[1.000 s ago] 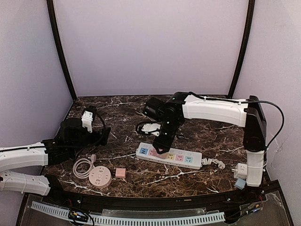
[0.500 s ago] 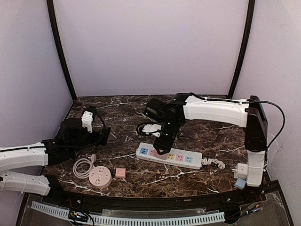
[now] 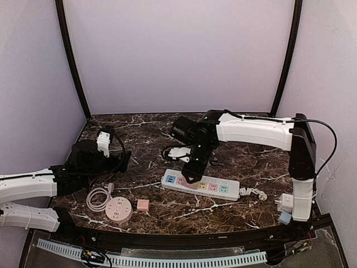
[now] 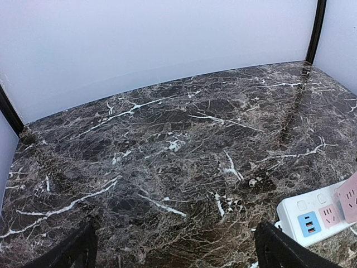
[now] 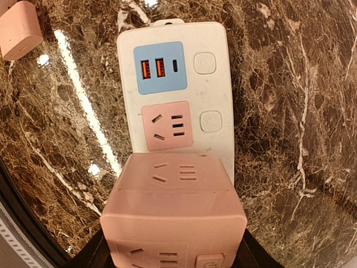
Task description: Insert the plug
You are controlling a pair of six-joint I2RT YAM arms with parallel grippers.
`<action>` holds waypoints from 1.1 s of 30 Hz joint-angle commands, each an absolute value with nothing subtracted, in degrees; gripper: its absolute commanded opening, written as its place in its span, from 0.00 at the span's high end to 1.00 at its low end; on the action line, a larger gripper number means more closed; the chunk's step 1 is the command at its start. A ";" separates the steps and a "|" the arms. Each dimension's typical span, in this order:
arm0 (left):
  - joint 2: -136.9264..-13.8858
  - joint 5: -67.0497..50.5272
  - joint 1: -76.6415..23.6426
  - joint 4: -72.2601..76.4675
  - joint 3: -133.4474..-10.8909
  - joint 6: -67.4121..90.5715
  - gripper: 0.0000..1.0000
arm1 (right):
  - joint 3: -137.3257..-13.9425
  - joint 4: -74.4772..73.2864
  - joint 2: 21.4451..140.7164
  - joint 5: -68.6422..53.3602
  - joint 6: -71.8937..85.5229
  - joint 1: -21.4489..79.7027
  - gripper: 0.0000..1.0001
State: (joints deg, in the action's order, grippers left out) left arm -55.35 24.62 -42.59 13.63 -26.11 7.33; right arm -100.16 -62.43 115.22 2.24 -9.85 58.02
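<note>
One power strip [image 3: 201, 186] is lying directly beneath the right gripper [image 3: 191, 172]; that gripper is clamping one pink cube plug [image 5: 173, 206] just over it, seemingly not pressed home yet; one smaller pink block [image 3: 143, 205] is sitting well aside; the left gripper [image 4: 178, 248] is gaping wide, carrying nothing.

My right fingers [image 3: 191, 172], clamped on the pink cube plug [image 5: 173, 206], have not moved from a second ago, staying above the left end of the power strip [image 3: 203, 186]. My right wrist keeps practically the same lean.
</note>
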 commanded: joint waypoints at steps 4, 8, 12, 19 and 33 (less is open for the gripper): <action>-54.41 24.16 -42.28 14.15 -25.28 7.22 0.01 | -101.05 -64.21 120.00 5.47 -12.04 58.36 0.90; -54.40 24.13 -42.27 14.24 -25.27 7.21 0.01 | -101.21 -64.17 120.76 7.05 -14.55 58.35 0.95; -54.45 24.09 -42.28 14.32 -25.31 7.14 0.01 | -103.40 -64.57 121.91 6.42 -15.71 58.32 0.95; -54.40 24.02 -42.28 14.24 -25.27 7.12 0.01 | -104.44 -64.84 123.40 6.52 -16.41 58.16 0.96; -54.06 23.73 -42.28 14.41 -25.11 7.21 0.01 | -102.28 -63.31 126.36 3.66 -14.96 54.48 0.96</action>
State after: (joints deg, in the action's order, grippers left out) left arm -55.24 24.34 -42.59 13.65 -26.09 7.31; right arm -105.60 -65.87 121.25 1.58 -15.62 56.51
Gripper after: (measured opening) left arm 0.987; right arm 0.574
